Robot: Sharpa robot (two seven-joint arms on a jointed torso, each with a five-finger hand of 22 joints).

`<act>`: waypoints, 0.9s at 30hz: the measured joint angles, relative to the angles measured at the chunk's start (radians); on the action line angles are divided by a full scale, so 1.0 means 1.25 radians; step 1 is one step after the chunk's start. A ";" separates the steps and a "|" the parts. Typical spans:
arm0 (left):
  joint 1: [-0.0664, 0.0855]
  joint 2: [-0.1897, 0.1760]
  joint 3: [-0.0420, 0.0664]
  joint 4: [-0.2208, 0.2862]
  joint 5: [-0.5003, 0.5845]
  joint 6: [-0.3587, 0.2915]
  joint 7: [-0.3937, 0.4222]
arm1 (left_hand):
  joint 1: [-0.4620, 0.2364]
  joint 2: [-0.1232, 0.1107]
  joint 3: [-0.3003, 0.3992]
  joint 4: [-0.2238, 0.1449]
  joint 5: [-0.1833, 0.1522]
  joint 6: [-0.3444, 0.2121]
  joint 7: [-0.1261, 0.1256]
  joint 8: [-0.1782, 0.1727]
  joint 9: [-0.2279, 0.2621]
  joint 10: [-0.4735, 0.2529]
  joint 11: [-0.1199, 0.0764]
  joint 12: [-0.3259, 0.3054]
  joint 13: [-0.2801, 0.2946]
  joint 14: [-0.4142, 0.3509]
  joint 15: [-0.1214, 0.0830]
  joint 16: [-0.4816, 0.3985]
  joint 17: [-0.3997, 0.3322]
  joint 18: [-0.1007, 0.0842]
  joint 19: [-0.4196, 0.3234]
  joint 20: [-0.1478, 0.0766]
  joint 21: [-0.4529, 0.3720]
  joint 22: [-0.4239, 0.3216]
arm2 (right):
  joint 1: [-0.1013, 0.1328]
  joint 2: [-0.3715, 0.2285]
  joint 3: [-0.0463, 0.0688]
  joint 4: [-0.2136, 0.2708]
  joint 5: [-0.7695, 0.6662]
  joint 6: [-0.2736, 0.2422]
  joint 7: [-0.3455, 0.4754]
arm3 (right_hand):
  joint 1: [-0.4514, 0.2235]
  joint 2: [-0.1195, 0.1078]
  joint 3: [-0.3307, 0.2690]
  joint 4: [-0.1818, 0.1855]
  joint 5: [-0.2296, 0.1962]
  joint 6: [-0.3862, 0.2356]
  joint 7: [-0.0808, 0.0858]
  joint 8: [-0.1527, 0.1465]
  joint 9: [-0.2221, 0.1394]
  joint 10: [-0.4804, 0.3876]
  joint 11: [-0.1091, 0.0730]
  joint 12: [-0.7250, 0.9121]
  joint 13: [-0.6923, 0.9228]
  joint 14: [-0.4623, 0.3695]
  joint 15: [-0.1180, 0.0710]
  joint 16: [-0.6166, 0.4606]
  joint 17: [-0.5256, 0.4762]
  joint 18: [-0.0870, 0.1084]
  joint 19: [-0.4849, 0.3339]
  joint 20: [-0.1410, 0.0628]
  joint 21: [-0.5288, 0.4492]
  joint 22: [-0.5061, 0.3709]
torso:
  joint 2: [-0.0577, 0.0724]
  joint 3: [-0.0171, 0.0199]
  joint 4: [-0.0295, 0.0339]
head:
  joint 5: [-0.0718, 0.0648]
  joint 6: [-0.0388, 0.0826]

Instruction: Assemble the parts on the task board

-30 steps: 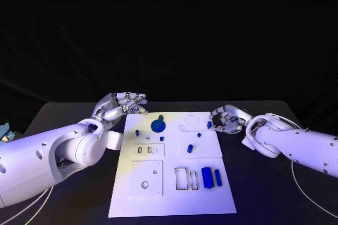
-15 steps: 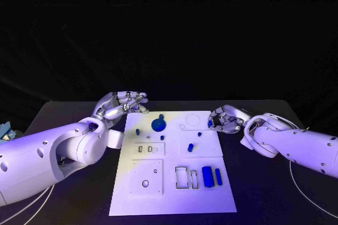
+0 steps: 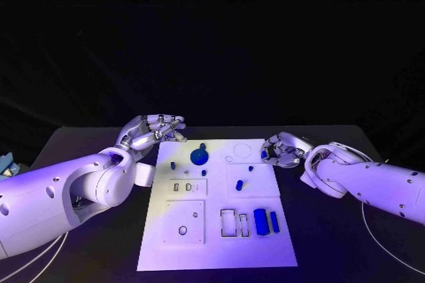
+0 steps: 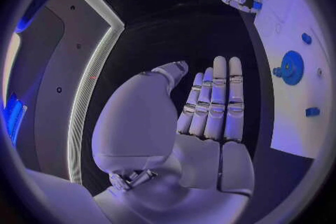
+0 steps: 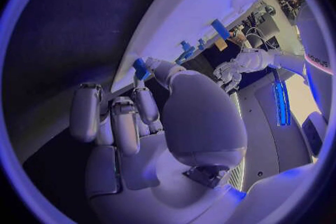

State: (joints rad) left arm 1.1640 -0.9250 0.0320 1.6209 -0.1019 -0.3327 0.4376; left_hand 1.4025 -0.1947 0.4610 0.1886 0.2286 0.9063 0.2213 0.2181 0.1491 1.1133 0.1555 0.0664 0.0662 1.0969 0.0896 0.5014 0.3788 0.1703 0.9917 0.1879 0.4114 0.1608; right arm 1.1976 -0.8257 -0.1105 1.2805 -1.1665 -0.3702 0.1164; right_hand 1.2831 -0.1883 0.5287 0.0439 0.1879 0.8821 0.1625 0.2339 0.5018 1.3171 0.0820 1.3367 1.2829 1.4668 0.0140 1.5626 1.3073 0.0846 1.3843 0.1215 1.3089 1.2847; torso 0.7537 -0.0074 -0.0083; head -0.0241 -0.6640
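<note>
You can't tell from the head view whether the right hand (image 3: 282, 151) actually pinches the small blue part (image 3: 264, 154) at its fingertips; its own fingers cover the contact. In the right wrist view that part (image 5: 140, 69) sits just past the thumb, half hidden behind it. The left hand (image 3: 156, 131) has its fingers fairly straight, and you can see its palm in the left wrist view. Beyond the right hand's fingers, the task board (image 5: 183, 11) is wholly inside the head view.
</note>
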 measured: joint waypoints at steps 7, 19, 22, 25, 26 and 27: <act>0.000 0.000 0.000 0.000 0.000 0.000 0.000 | 0.000 0.000 0.000 0.000 0.000 0.000 0.000 0.000 0.000 0.000 0.000 0.000 0.000 0.000 0.000 0.000 0.000 0.000 0.000 0.000 0.000 0.000 | -0.001 0.003 0.000 -0.003 -0.001 -0.010 -0.005 | 0.003 0.018 0.007 -0.002 0.000 0.019 -0.009 0.014 0.008 0.010 -0.010 0.006 0.008 0.000 -0.006 0.000 0.000 0.000 0.006 -0.006 0.004 0.006 | 0.000 0.0000 0.0000 | 0.001 -0.002; 0.000 -0.001 0.000 0.000 0.000 0.000 -0.001 | 0.000 0.000 0.000 0.000 0.000 0.000 0.000 0.000 0.000 0.000 0.000 0.000 0.000 0.000 0.000 0.000 0.000 0.000 0.000 0.000 0.000 0.000 | -0.002 0.004 0.000 -0.001 0.000 -0.062 -0.004 | 0.008 0.056 0.032 -0.014 -0.031 0.035 -0.020 0.043 0.016 0.021 -0.021 0.009 0.013 -0.002 -0.019 0.003 0.001 0.000 0.014 -0.020 0.007 0.014 | 0.000 0.0008 -0.0003 | 0.002 -0.003; 0.000 -0.002 0.000 0.000 0.000 0.000 -0.001 | 0.000 0.000 0.000 0.000 0.000 0.000 0.000 0.000 0.000 0.000 0.000 0.000 0.000 0.000 0.000 0.000 0.000 0.000 0.000 0.000 0.000 0.000 | -0.002 0.003 0.000 0.008 0.002 -0.076 -0.002 | 0.010 0.060 0.033 -0.015 -0.032 0.034 -0.021 0.043 0.016 0.021 -0.021 0.009 0.012 -0.002 -0.019 0.003 0.001 0.000 0.011 -0.023 0.007 0.014 | 0.000 0.0008 -0.0005 | 0.003 -0.003; 0.000 -0.002 0.000 -0.001 0.000 0.000 -0.001 | 0.000 0.000 0.000 0.000 0.000 0.000 0.000 0.000 0.000 -0.003 0.003 0.000 0.000 -0.003 -0.003 0.003 0.001 0.000 0.000 0.000 0.000 0.000 | -0.002 -0.001 0.000 0.027 0.004 -0.087 -0.002 | 0.007 0.065 0.033 -0.015 -0.033 0.034 -0.021 0.043 0.016 0.019 -0.023 0.009 0.007 0.000 -0.020 0.003 0.001 0.000 0.011 -0.023 0.007 0.012 | -0.001 0.0002 -0.0010 | 0.004 -0.003; 0.000 -0.002 0.000 -0.001 0.000 0.000 -0.001 | 0.000 0.000 0.000 0.000 0.000 0.000 0.000 0.000 0.000 -0.003 0.003 0.000 0.000 -0.003 -0.003 0.003 0.001 0.000 0.000 0.000 0.000 0.000 | -0.001 -0.003 0.000 0.036 0.005 -0.089 -0.003 | 0.007 0.066 0.034 -0.014 -0.034 0.034 -0.022 0.043 0.016 0.017 -0.025 0.008 0.005 0.001 -0.022 0.003 0.001 0.000 0.011 -0.023 0.007 0.011 | -0.001 0.0002 -0.0013 | 0.005 -0.002; 0.000 -0.002 0.000 -0.001 0.000 0.000 -0.001 | 0.000 0.000 0.000 0.000 0.000 0.000 0.000 0.000 0.000 -0.003 0.003 0.000 0.000 -0.003 -0.003 0.003 0.001 0.000 0.000 0.000 0.000 0.000 | 0.000 -0.005 0.000 0.046 0.006 -0.091 -0.004 | 0.005 0.067 0.035 -0.013 -0.034 0.034 -0.022 0.043 0.016 0.017 -0.026 0.004 0.003 0.001 -0.022 0.003 0.001 0.000 0.011 -0.023 0.007 0.010 | -0.002 -0.0001 -0.0014 | 0.005 -0.002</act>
State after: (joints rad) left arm 1.1640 -0.9279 0.0320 1.6195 -0.1017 -0.3325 0.4366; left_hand 1.4025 -0.1947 0.4609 0.1887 0.2286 0.9063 0.2213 0.2181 0.1492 1.1097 0.1591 0.0664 0.0662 1.0933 0.0860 0.5054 0.3805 0.1702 0.9917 0.1879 0.4114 0.1605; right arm 1.1970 -0.8321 -0.1106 1.3383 -1.1596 -0.4839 0.1109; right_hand 1.2897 -0.1047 0.5727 0.0276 0.1448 0.9240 0.1352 0.2877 0.5214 1.3383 0.0500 1.3418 1.2869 1.4684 -0.0130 1.5666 1.3080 0.0847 1.3982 0.0929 1.3183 1.2973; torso 0.7513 -0.0075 -0.0101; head -0.0181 -0.6670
